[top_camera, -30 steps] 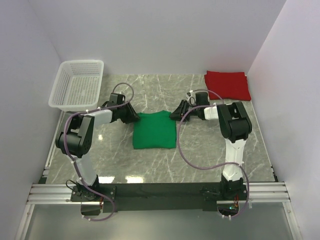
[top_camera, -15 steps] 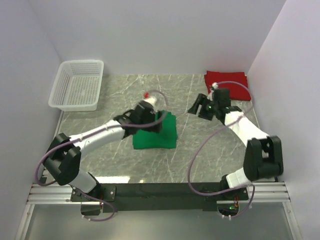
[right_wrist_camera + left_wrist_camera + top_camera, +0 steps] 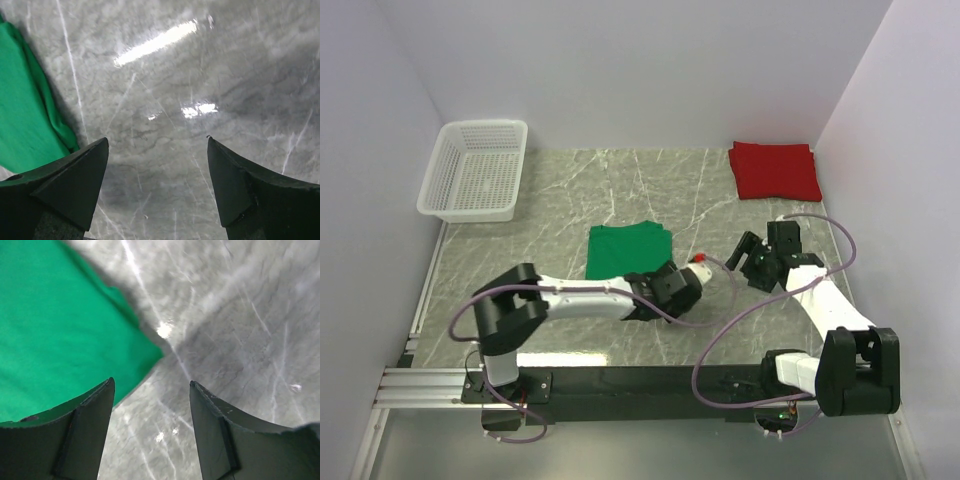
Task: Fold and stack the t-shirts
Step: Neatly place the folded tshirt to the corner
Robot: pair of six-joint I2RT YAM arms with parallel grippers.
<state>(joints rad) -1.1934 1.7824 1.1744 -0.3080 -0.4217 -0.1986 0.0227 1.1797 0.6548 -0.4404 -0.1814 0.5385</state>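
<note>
Marble table (image 3: 570,190), folded green t-shirt (image 3: 625,252)

Two t-shirts (image 3: 623,250) (image 3: 775,170), one basket (image 3: 468,211)

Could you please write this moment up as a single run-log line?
green t-shirt folded, centre | red t-shirt folded, far right, unstacked | left gripper open, by green corner | right gripper open, empty

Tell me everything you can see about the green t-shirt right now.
The green t-shirt is plain bright green soft cloth, folded into a rough rectangle, with layered edges at its far right corner. It lies flat near the middle of the grey marbled table. The left gripper hangs open by its near right corner, holding nothing; whether a finger touches the cloth cannot be told.
</note>
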